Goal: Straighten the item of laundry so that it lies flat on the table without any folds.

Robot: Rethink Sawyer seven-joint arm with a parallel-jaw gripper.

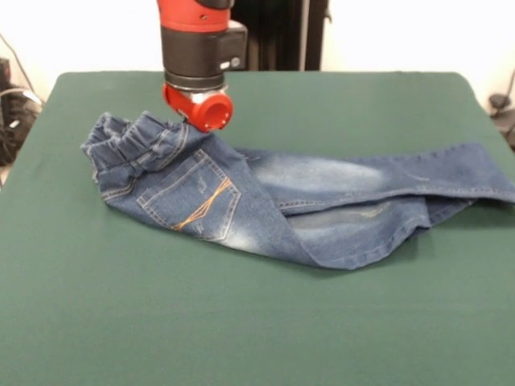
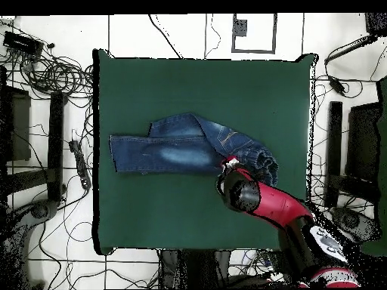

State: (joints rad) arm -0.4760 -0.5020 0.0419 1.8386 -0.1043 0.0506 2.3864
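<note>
On the green bench [image 1: 257, 330] lies one pair of jeans [image 1: 322, 201], waistband bunched at one end and the two legs overlapping, one folded across the other, reaching toward the bench's edge. One back pocket with orange stitching faces up. One red and black arm comes down over the waistband, its hand [image 1: 201, 108] at the elastic; I cannot tell whether it is spread or pinching. Around the bench, overhead, many loose cables [image 2: 53, 72] sprawl over the white floor [image 2: 174, 34].
</note>
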